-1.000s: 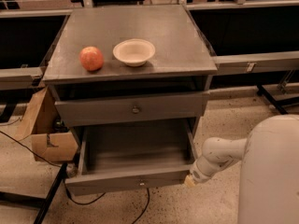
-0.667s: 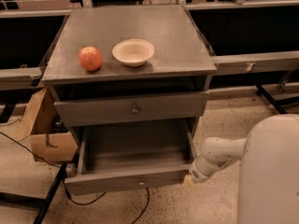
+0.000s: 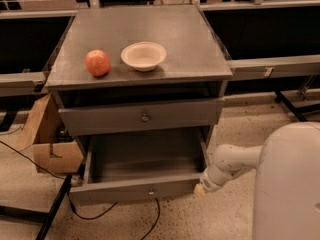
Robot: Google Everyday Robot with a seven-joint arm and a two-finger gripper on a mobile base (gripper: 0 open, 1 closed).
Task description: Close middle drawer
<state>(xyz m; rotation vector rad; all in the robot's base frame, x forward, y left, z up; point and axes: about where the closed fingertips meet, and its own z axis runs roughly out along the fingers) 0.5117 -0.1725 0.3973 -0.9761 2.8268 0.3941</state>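
— Where's the gripper [image 3: 200, 188]?
— Low, at the right end of the middle drawer [image 3: 120, 190]'s front panel. Whether it's spread or closed, I can't tell.
— And the drawer?
— It stands well out beneath the top drawer [image 3: 110, 119], front running left-right, leftward of the gripper. Closing it likely means pushing straight back under the table [image 3: 185, 39].

Gripper [image 3: 200, 188] at right end of middle drawer [image 3: 125, 190] front. Floor [image 3: 200, 220] ahead of front open, save one cable [image 3: 158, 214]. Cardboard box [image 3: 57, 156] blocks left side.
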